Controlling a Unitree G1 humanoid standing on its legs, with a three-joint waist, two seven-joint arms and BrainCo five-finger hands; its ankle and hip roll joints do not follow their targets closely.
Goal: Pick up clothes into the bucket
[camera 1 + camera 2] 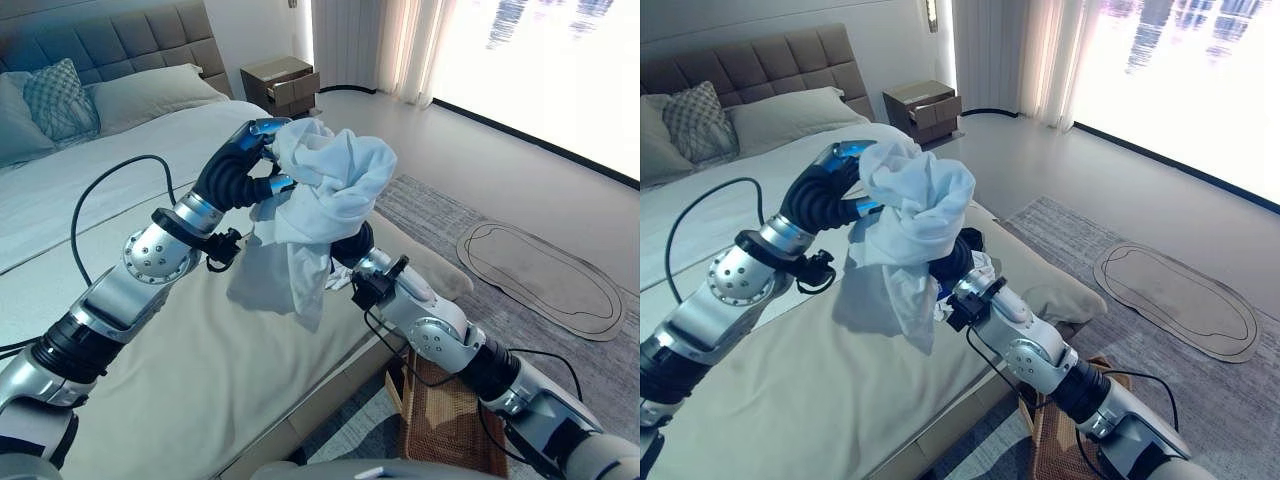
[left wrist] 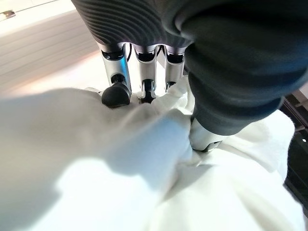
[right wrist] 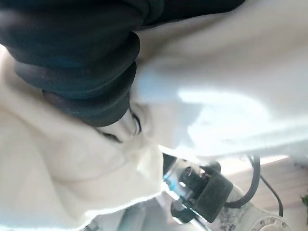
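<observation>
White shirt bunched above bed, left hand fingers curled into it; right hand buried underneath, fingers unreadable. Lifted clear for basket.

The bunched garment is plain white. The bed wears a pale cream cover under a grey tufted headboard; one pillow carries a grey diamond pattern. The rug is streaky grey, the oval mat beige with a dark outline. A brown woven basket stands below.
</observation>
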